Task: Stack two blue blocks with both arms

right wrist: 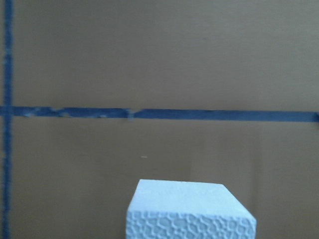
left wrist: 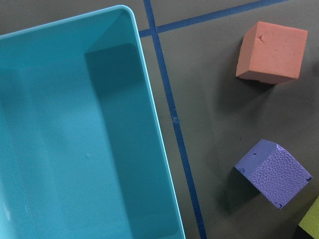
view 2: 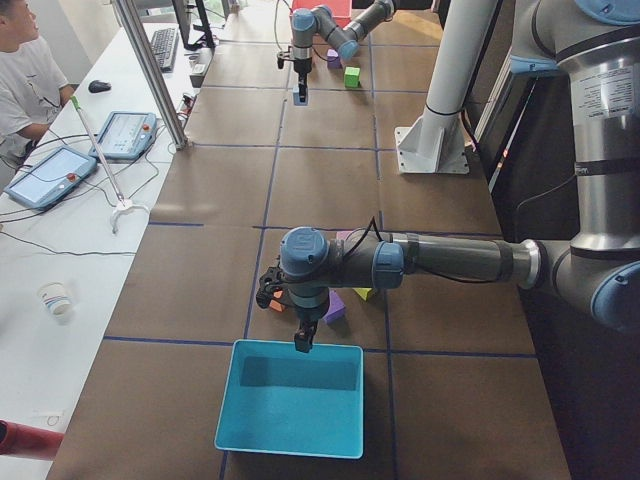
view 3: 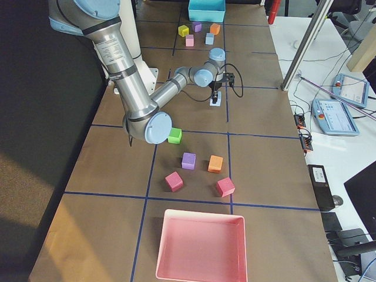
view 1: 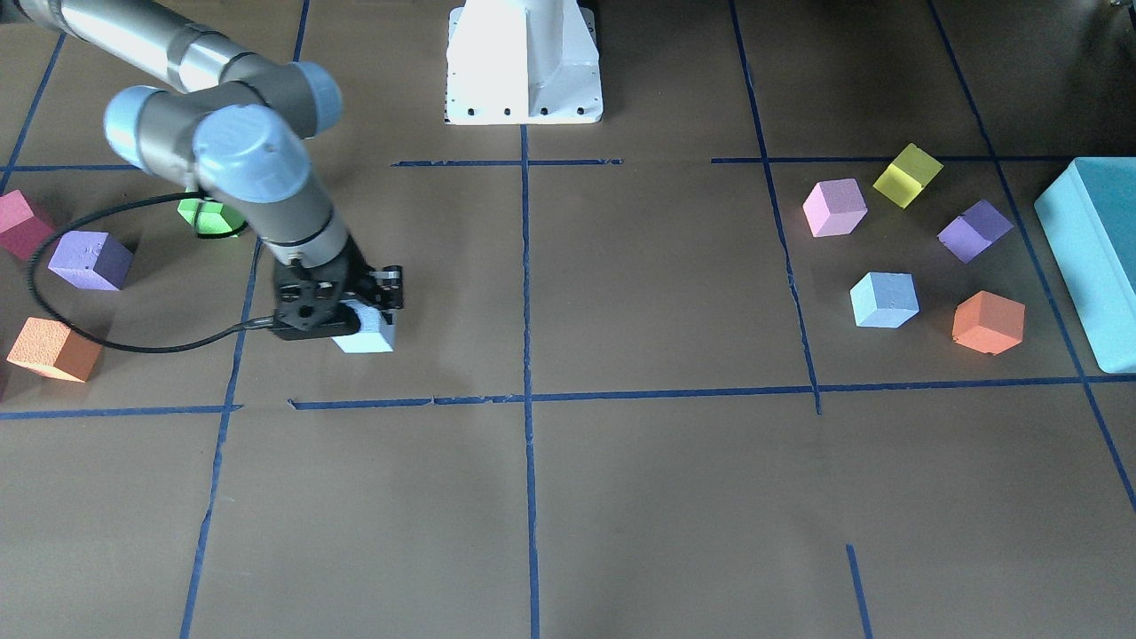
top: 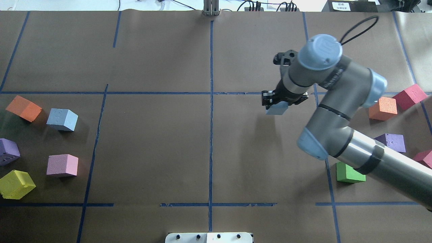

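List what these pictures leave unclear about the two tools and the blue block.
- Left tool: shows only in the exterior left view, too small to judge open or shut.
- Right tool: fingertips hidden under its own body in the front-facing and overhead views, so its grip on the blue block is unclear.
- That block: bottom cut off by the right wrist view's edge.

Nothing is legible. A white label point(top: 341, 5) on a black box point(top: 362, 6) and a sticker point(view 2: 607, 98) on the left arm point(view 2: 450, 260) carry print too small to read.
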